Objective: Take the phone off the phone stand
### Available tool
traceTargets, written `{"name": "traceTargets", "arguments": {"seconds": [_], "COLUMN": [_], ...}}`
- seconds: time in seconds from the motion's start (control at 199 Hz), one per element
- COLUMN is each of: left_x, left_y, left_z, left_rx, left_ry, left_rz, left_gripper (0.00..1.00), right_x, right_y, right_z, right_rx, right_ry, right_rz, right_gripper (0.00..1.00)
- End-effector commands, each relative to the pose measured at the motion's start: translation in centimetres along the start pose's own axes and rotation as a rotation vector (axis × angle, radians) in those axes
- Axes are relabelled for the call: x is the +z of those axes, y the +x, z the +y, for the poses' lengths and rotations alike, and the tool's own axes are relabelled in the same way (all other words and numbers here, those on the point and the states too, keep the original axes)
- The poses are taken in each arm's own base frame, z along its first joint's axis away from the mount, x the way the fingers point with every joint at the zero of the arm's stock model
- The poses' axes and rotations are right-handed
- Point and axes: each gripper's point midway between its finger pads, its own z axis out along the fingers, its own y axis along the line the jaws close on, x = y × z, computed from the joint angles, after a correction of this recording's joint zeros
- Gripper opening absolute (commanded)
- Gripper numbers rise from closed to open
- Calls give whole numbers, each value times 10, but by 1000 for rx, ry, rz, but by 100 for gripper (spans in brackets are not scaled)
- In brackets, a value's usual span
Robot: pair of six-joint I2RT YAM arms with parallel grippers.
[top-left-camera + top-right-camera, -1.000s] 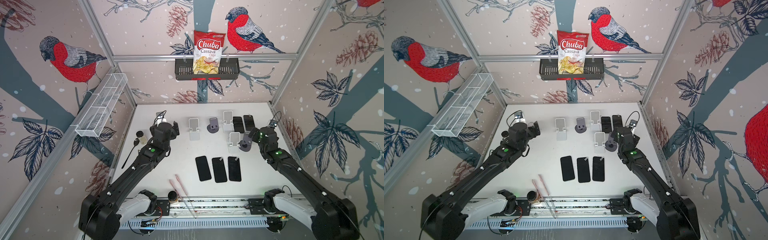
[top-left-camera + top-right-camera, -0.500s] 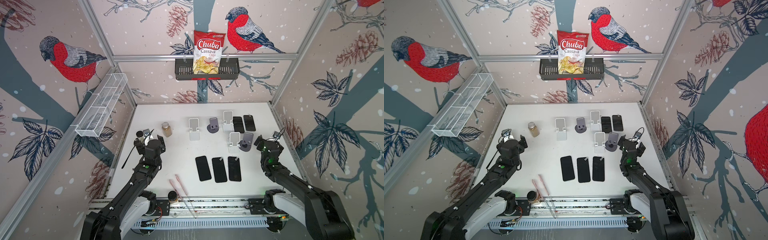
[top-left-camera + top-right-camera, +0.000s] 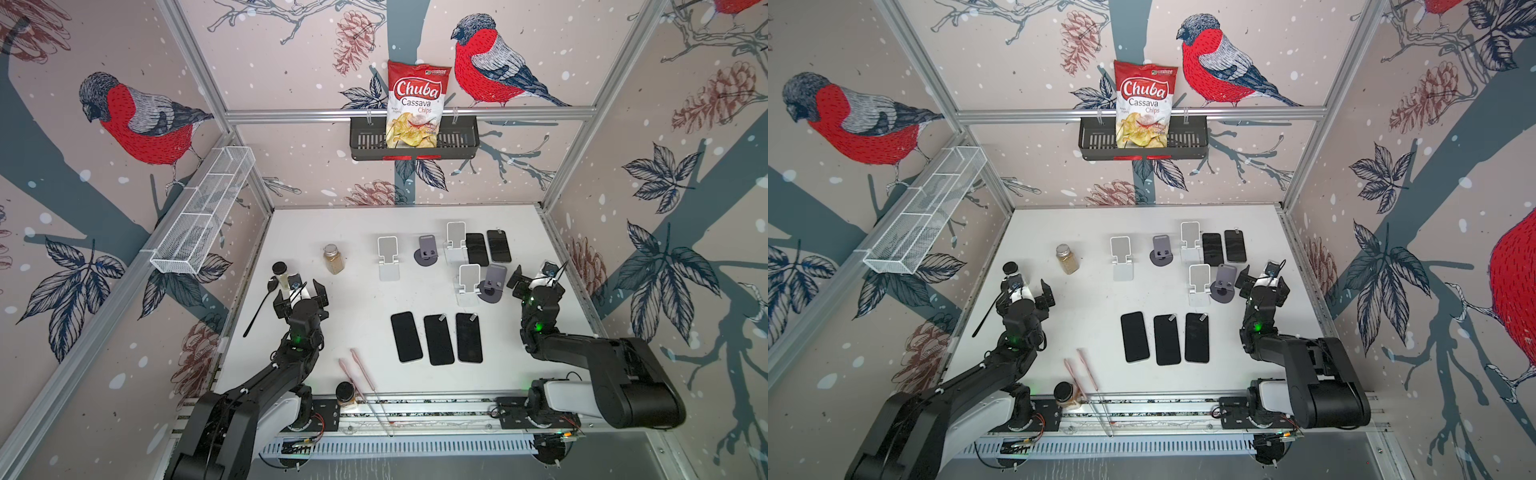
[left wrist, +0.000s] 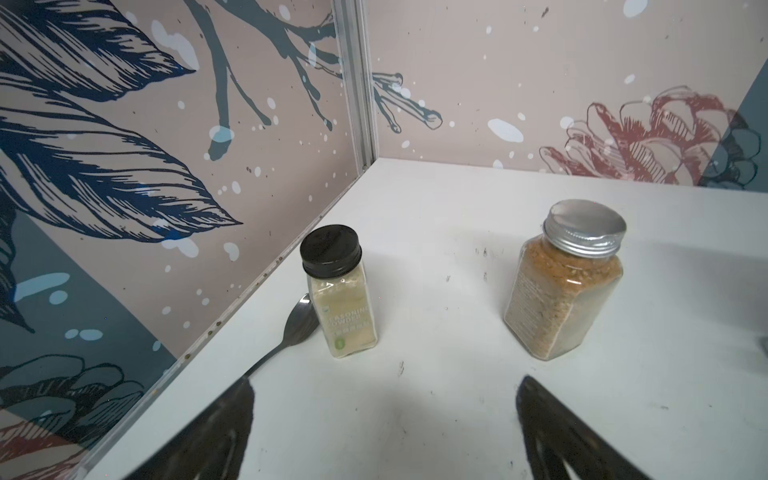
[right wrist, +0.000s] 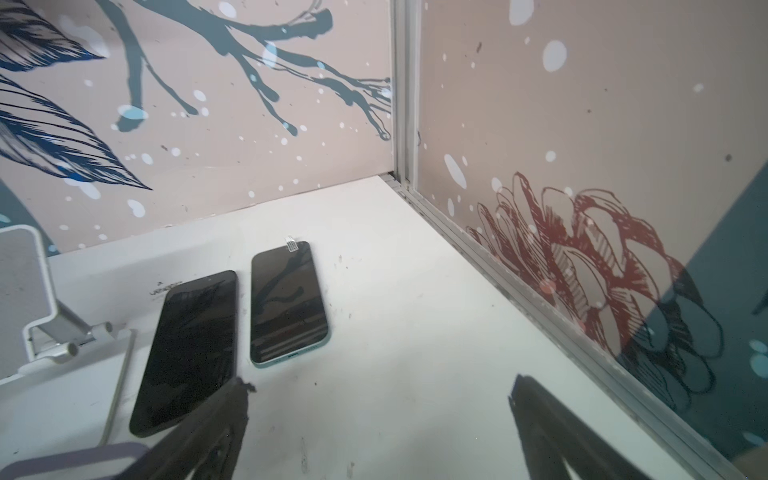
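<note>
While both gape wide and empty, left gripper point(image 4: 386, 380), right gripper point(image 5: 381, 381), spoon point(image 4: 297, 324) partly behind jar point(image 4: 340, 299), white stand point(image 5: 20, 291) cut off.

bright, even light from above washes out the white table point(image 3: 365, 291); shadows are soft. wrist views are sharp ahead, but the left end effector point(image 4: 386, 382) and right end effector point(image 5: 381, 381) show dark and blurred close up. phones point(image 5: 286, 303) just ahead of the right one mirror the wall point(image 5: 249, 145); a lid point(image 4: 584, 226) ahead of the left glints.
</note>
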Motion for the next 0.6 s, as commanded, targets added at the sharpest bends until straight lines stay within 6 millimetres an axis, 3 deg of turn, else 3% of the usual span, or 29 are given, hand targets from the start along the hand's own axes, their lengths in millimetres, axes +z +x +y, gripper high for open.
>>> {"name": "traceTargets", "arguments": {"seconds": [0.0,0.125,0.371,0.597], "left_x": [-3,2,12,29], "left_y": [-29,-23,-36,-15], "left_z": [-2,-4,-17,-25], "left_rx": [-64,-56,-57,-43], "left_ry": [35,50,95,98], "left_rz": [-142,-150,-237,-200], "left_gripper": [97,97,97,99], "right_x": [-1,0,5,12], "right_y": [-14,-5,-2,1], "right_z": [9,11,11,11], "right_rx": [18,9,4,6], "right_ry": [-56,-60,-52,-40], "right_rz": [-84,-83,-77,-44], "right_gripper": [100,100,100,100]}}
